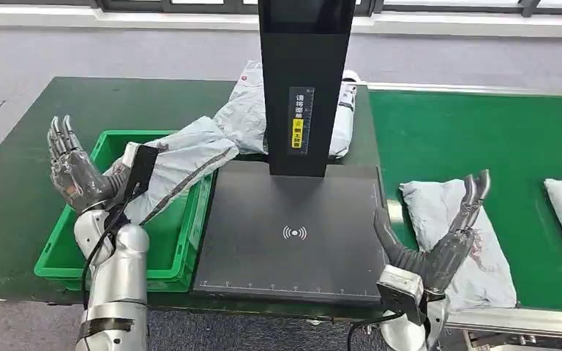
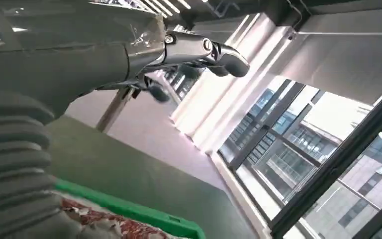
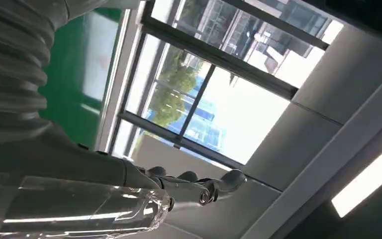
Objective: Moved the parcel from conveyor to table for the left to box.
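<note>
Both spread, empty: right robot hand (image 1: 439, 248) beside conveyor (image 1: 483, 131) parcel (image 1: 457, 241), left robot hand (image 1: 73, 172) by green bin (image 1: 55, 259).

A: Arm finish?
B: Polished silver shells on both; left arm (image 1: 117, 281) has a black band low down and a black cable along the forearm.
A: Hands?
B: Left hand (image 1: 73, 170) and right hand (image 1: 446, 238) dark grey metallic, glossy segmented fingers. Grey ribbed wrist cover (image 2: 12, 164). Black and white boxy camera block (image 1: 402, 292) at the right wrist.
</note>
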Robot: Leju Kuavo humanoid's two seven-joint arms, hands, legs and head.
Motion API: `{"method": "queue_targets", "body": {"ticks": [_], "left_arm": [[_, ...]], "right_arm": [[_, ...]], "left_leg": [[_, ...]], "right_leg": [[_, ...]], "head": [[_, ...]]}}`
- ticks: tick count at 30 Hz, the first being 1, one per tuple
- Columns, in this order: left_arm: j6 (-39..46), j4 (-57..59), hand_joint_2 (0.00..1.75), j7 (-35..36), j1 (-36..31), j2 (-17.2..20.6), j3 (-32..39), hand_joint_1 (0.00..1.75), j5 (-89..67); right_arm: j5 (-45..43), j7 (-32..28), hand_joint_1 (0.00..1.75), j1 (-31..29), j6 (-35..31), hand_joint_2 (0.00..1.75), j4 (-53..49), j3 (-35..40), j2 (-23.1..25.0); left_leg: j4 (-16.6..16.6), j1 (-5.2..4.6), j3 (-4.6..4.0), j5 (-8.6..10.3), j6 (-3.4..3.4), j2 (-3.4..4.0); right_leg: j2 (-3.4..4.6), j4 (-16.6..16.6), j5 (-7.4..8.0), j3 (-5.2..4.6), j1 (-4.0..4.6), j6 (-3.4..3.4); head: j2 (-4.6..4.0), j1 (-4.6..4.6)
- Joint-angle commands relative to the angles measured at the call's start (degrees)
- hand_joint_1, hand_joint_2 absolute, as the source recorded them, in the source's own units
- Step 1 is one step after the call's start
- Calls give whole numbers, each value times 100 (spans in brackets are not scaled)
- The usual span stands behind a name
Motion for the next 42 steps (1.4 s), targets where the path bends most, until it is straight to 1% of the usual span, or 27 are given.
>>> {"method": "queue_targets", "body": {"ticks": [1, 3, 4, 7, 9, 10, 11, 12, 13, 14, 15, 16, 17, 18, 20, 21, 22, 23, 24, 26, 27, 29, 31, 34, 38, 41, 42], "left_arm": [[-6, 394, 0, -71, -338, -28, 280, 0, 189], [-6, 394, 0, -71, -338, -28, 280, 0, 189], [-6, 394, 0, -71, -338, -28, 280, 0, 189], [-6, 310, 0, -239, -318, -28, 271, 0, 427], [-6, 43, 0, -585, -239, -28, 241, 0, 837], [-6, -83, 0, -873, -204, -28, 182, 0, 1246], [-6, -308, 0, -1291, -91, -28, 68, 0, 1882], [-6, -427, 0, -1416, -45, -28, 40, 0, 2068], [-6, -625, 175, -1445, 31, -28, -1, 0, 2076], [-6, -705, 175, -1241, 83, -28, -95, 0, 1914], [-6, -781, 175, -1041, 112, -28, -177, 0, 1748], [-6, -809, 175, -993, 108, -28, -177, 0, 1723], [-6, -835, 175, -851, 78, -28, -90, 0, 1476], [-6, -659, 175, -671, -17, -28, 32, 0, 1211], [-6, -409, 175, -591, -167, -28, 275, 0, 886], [-6, -340, 175, -628, -216, -28, 347, 0, 872], [-6, -163, 175, -685, -348, -28, 606, 0, 726], [-6, -110, 175, -704, -391, -28, 707, 0, 664], [-6, -74, 175, -759, -428, -28, 870, 0, 618], [-6, -24, 175, -705, -443, -28, 1002, 0, 433], [-6, 0, 175, -666, -449, -28, 1033, 0, 362], [-6, 74, 175, -523, -435, -28, 1037, 0, 191], [-6, 246, 175, -380, -497, -28, 1121, 0, -69], [-6, 246, 175, -380, -497, -28, 1121, 0, -69], [-6, 246, 175, -380, -497, -28, 1121, 0, -69], [-6, 246, 175, -380, -497, -28, 1121, 0, -69], [-6, 246, 175, -380, -497, -28, 1121, 0, -69]], "right_arm": [[27, 2, 0, 87, 0, 175, -74, -552, 312], [27, 2, 0, 87, 0, 175, -74, -552, 312], [27, 2, 0, 87, 0, 175, -74, -552, 312], [36, 2, 0, 138, 0, 175, -99, -592, 319], [24, 2, 0, 149, 0, 175, -93, -653, 319], [36, 2, 0, 142, 0, 175, -66, -729, 319], [-5, 2, 0, 96, 0, 175, 45, -879, 319], [-13, 2, 0, 67, 0, 175, 105, -952, 319], [-37, 2, 0, -8, 0, 175, 309, -1064, 316], [-35, 2, 0, -65, 0, 175, 411, -1160, 298], [-33, 2, 0, -102, 0, 175, 494, -1218, 270], [-39, 2, 0, -109, 0, 175, 535, -1232, 250], [-53, 2, 0, -110, 0, 175, 573, -1231, 220], [-49, 2, 0, -103, 0, 175, 626, -1221, 209], [-45, 2, 0, -108, 0, 175, 674, -1197, 209], [-38, 2, 0, -112, 0, 175, 683, -1198, 213], [-25, 2, 0, -127, 0, 175, 730, -1177, 211], [-15, 2, 0, -135, 0, 175, 744, -1176, 212], [-2, 2, 0, -155, 0, 175, 781, -1179, 214], [18, 2, 0, -177, 0, 175, 830, -1186, 206], [21, 2, 0, -180, 0, 175, 839, -1185, 202], [26, 2, 0, -180, 0, 175, 870, -1191, 200], [45, 2, 0, -200, 3, 175, 898, -1213, 210], [45, 2, 0, -200, 3, 175, 898, -1213, 210], [45, 2, 0, -200, 3, 175, 898, -1213, 210], [45, 2, 0, -200, 3, 175, 898, -1213, 210], [45, 2, 0, -200, 3, 175, 898, -1213, 210]], "left_leg": [[-8, 0, 13, 0, 14, -5], [-14, 0, 18, 1, 17, -3], [-4, 1, 8, 0, 11, -6], [-8, 0, 12, 0, 11, -4], [-8, 0, 11, 1, 11, -4], [-11, 3, 17, -1, 14, -1], [-2, 3, 5, -2, 8, 0], [-7, 5, 12, -2, 12, 0], [-14, 3, 20, -2, 16, 2], [-5, 6, 12, -3, 11, 6], [-16, 3, 24, -3, 17, 8], [-7, 5, 10, -2, 11, 4], [-15, 3, 22, -2, 16, 6], [-4, 4, 8, -2, 8, 4], [-18, 4, 23, 1, 19, 4], [-7, 0, 9, 0, 9, 3], [-9, 3, 15, 0, 12, 5], [-16, 2, 21, 2, 15, 10], [-6, 3, 11, 0, 9, 5], [-23, 2, 27, 5, 16, 17], [-7, 1, 11, -1, 7, 9], [-24, 4, 30, 4, 17, 17], [-7, 1, 11, 1, 8, 2], [-15, 1, 22, 0, 15, 7], [-5, 3, 9, 0, 9, 2], [-13, 3, 19, 1, 15, 4], [-7, 0, 9, 1, 10, 5]], "right_leg": [[-16, -7, -4, 17, 6, -21], [-14, -12, -2, 20, 7, -25], [-13, -4, -4, 11, 6, -16], [-12, -6, -3, 13, 6, -20], [-12, -5, -4, 12, 5, -20], [-11, -11, -3, 19, 10, -25], [-6, -2, -2, 5, 7, -15], [-9, -9, -2, 14, 10, -21], [-9, -14, -3, 21, 10, -26], [-1, -10, -1, 13, 11, -17], [-2, -18, -1, 24, 10, -24], [-2, -11, 1, 13, 9, -14], [-4, -18, 0, 24, 9, -21], [0, -8, 0, 10, 7, -11], [-8, -21, 2, 28, 11, -24], [-4, -7, 0, 12, 4, -13], [-4, -11, 2, 18, 8, -18], [-2, -16, 4, 22, 8, -23], [-2, -7, 1, 14, 7, -16], [4, -21, 8, 24, 10, -29], [4, -6, 2, 10, 5, -12], [4, -26, 8, 28, 12, -28], [-3, -6, 0, 11, 4, -11], [-3, -16, 1, 22, 7, -20], [-4, -7, 0, 11, 7, -14], [-7, -14, 1, 22, 9, -23], [-3, -6, 1, 10, 4, -16]], "head": [[0, 2], [-2, 2], [0, 0], [0, 0], [-2, 0], [0, 2], [-2, 0], [-2, 2], [0, 2], [-2, 0], [0, 2], [0, 2], [0, 0], [-2, 2], [0, 2], [-2, 2], [0, 0], [0, 0], [-2, 2], [0, 2], [0, 2], [0, 0], [0, 0], [0, 2], [0, 2], [-2, 0], [0, 2]]}}
